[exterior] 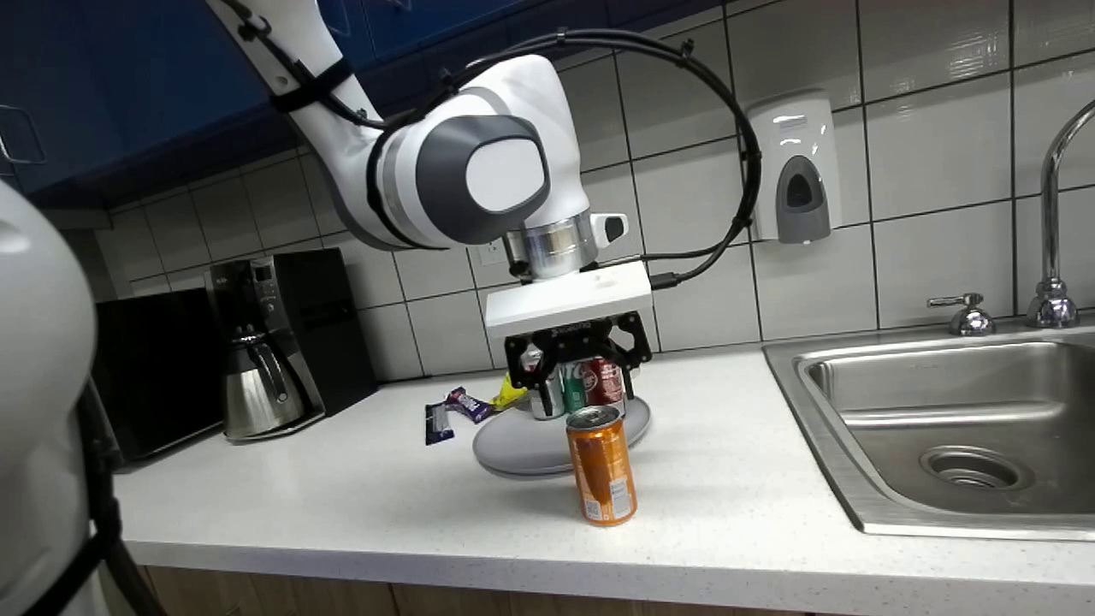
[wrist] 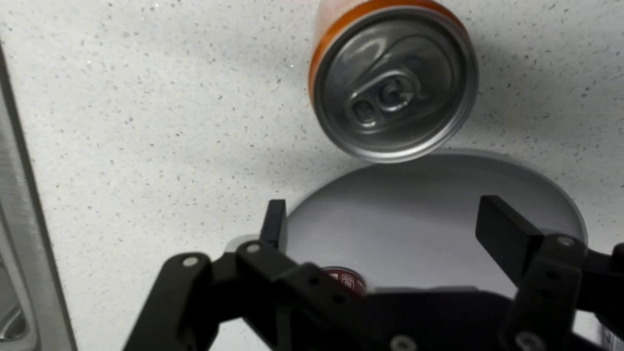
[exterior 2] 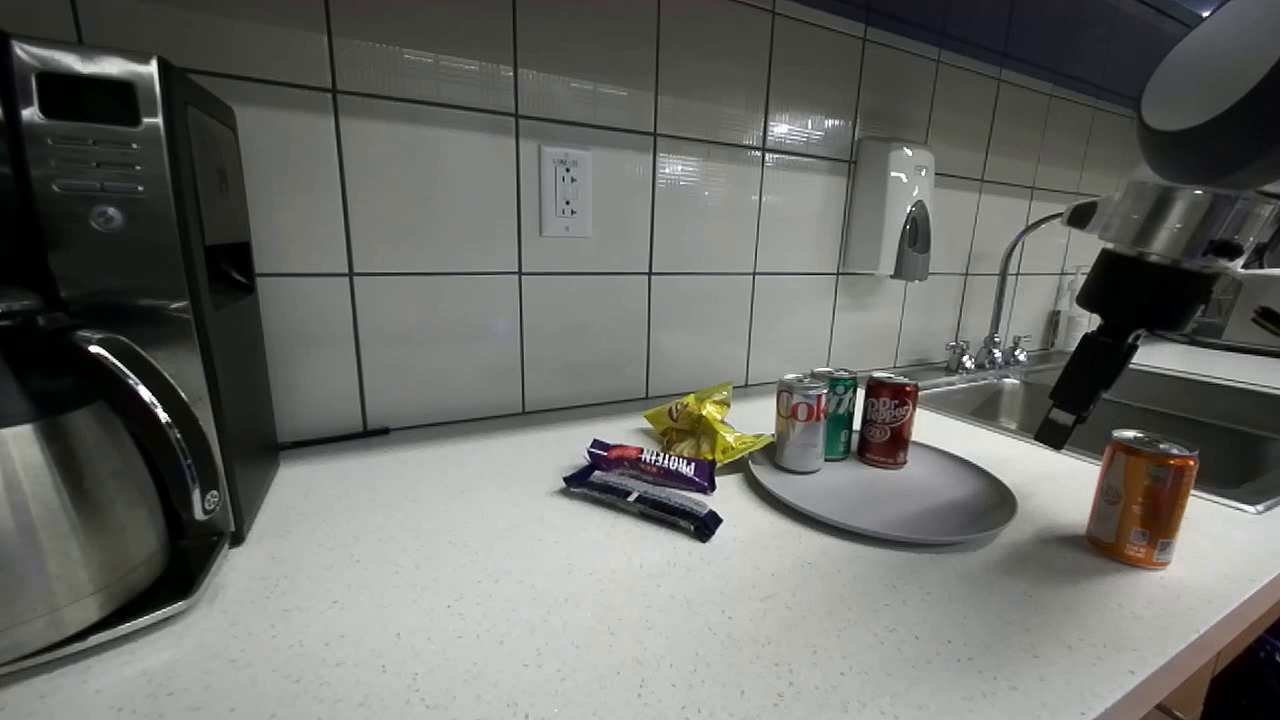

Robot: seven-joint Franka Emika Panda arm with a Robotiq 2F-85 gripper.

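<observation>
Pincer [wrist: 383, 213] wide, downward and aslant near orange can [exterior: 602, 469]

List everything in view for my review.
Orange can: one, orange, on counter
Plate: one, grey, on counter
Silver can, green can, dark red can: one each, on plate
Bars: two, dark purple, beside plate
Packet: one, yellow, beside plate
Coffee maker: one, black, silver, on counter
Outlet: one, white, on wall
Dispenser: one, white, on wall
Sink: one, steel, in counter
Faucet: one, silver, behind sink
Cabinets: several, blue, overhead
Gripper: one, black, open, near orange can
Arm: one, white, over counter
</observation>
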